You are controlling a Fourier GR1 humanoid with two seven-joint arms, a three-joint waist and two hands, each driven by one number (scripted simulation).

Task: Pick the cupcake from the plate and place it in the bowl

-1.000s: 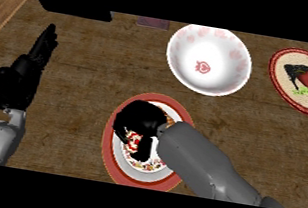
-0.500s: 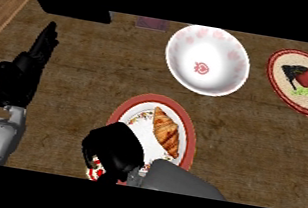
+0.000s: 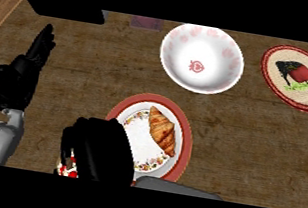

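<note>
My right hand (image 3: 99, 149) hangs at the view's lower edge, just left of the red-rimmed plate (image 3: 182, 131), with its fingers curled. A small red and white piece, the cupcake (image 3: 68, 171), peeks out under the curled fingers; most of it is hidden. On the plate lies a brown croissant (image 3: 162, 129). The white bowl (image 3: 203, 45) with a red mark inside stands beyond the plate, toward the upper right. At the left, my left hand (image 3: 19, 79) rests open with fingers up.
A round red-rimmed mat (image 3: 273, 79) at the far right carries a black and red picture (image 3: 301, 74). A dark block (image 3: 63, 9) sits at the counter's back left. A lighter wooden strip runs along the left edge.
My right hand has pulled back from over the plate toward the lower left, uncovering the croissant, with the red and white piece under its fingers. The left hand has not moved.
</note>
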